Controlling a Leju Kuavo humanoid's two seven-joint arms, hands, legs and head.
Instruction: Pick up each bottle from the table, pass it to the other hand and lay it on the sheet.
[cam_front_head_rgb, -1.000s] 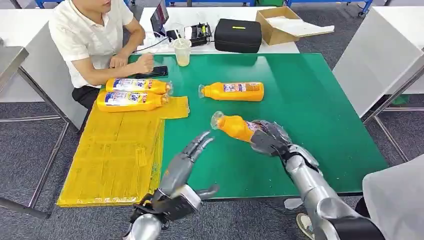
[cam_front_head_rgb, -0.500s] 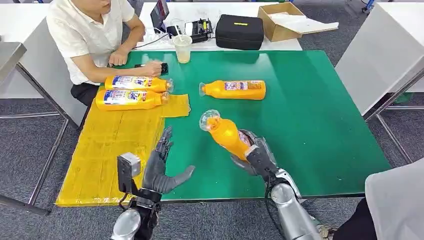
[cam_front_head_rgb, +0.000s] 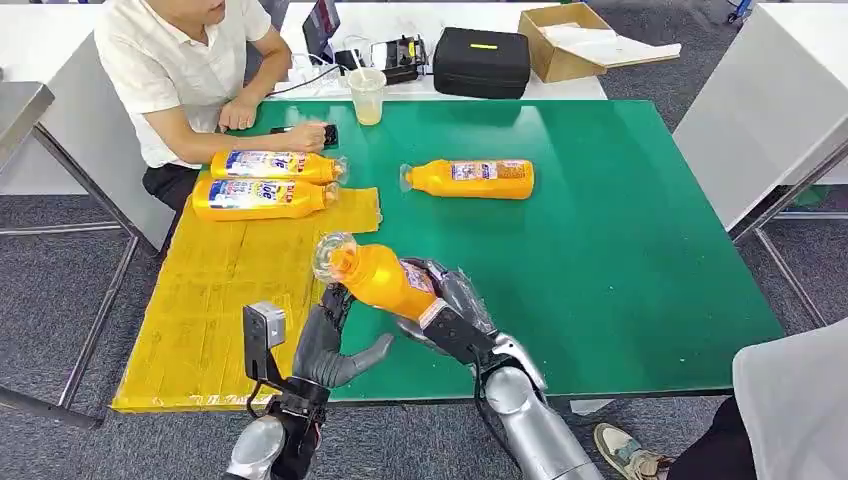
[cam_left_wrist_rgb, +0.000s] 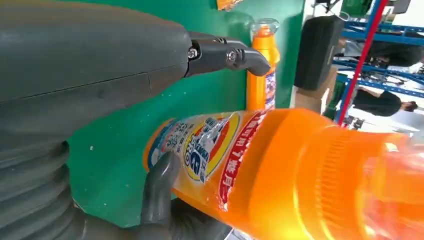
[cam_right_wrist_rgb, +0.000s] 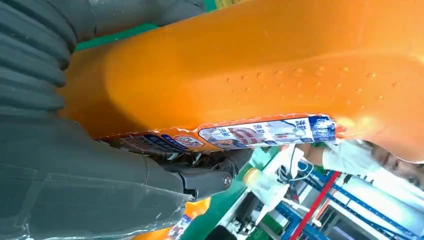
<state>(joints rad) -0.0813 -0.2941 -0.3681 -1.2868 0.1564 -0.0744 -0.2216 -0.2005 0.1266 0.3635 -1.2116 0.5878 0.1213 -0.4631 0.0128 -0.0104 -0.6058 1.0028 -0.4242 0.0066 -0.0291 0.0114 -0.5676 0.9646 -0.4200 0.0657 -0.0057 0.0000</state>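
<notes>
green table (cam_front_head_rgb: 620, 230) | yellow sheet (cam_front_head_rgb: 230, 290) with two bottles (cam_front_head_rgb: 262, 183) on its far end | right hand (cam_front_head_rgb: 452, 318) grips an orange bottle (cam_front_head_rgb: 385, 280) up off the table, cap toward the sheet | left hand (cam_front_head_rgb: 325, 340) wide apart, just under that bottle

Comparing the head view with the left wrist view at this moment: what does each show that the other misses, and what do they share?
Head view alone: two orange plastic bottles lying on the yellow sheet, the seated person, a clear plastic cup, and the right hand gripping the held orange bottle. Left wrist view alone: the held bottle's printed label up close. Both: that bottle, the left hand, the green table, the lone orange bottle lying there.
</notes>
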